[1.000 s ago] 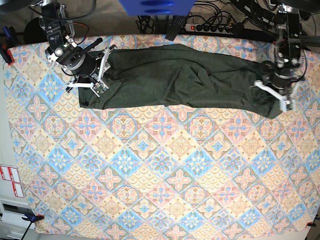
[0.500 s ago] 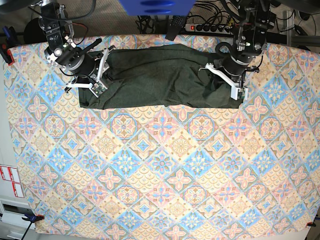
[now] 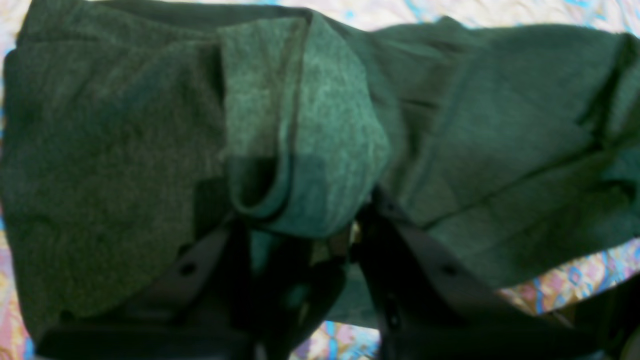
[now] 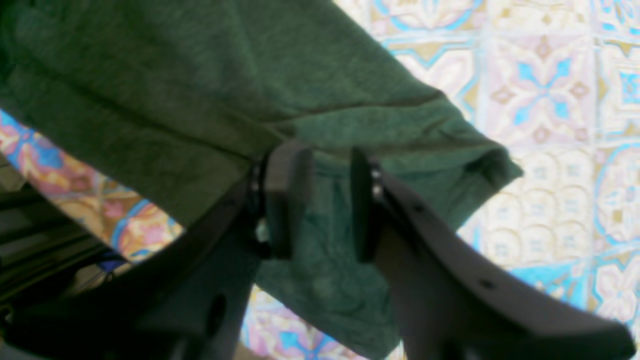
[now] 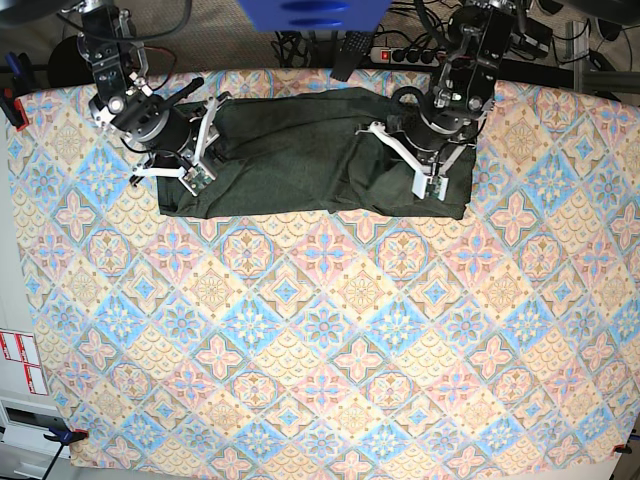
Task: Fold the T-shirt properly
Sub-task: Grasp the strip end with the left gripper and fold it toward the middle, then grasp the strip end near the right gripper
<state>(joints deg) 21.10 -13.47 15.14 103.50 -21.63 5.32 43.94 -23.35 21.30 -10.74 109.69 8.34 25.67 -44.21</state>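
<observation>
The dark olive-green T-shirt [image 5: 290,150] lies as a long band across the far part of the table. Its right end is doubled over toward the left. My left gripper [image 5: 405,165] is over that doubled part. In the left wrist view it [image 3: 300,220] is shut on a rolled fold of the shirt [image 3: 500,125]. My right gripper [image 5: 195,150] is at the shirt's left end. In the right wrist view it [image 4: 322,200] has the fabric [image 4: 150,65] between part-open jaws, and creases run to its tips.
A patterned tablecloth [image 5: 320,330] covers the table. A power strip [image 5: 420,55] and cables lie behind the far edge. A blue object [image 5: 310,12] hangs at the top centre. A clamp [image 5: 12,105] grips the cloth's left edge.
My left gripper has carried the shirt's right end leftward, from the table's right side over the shirt body, so the band is shorter. The right arm has not moved.
</observation>
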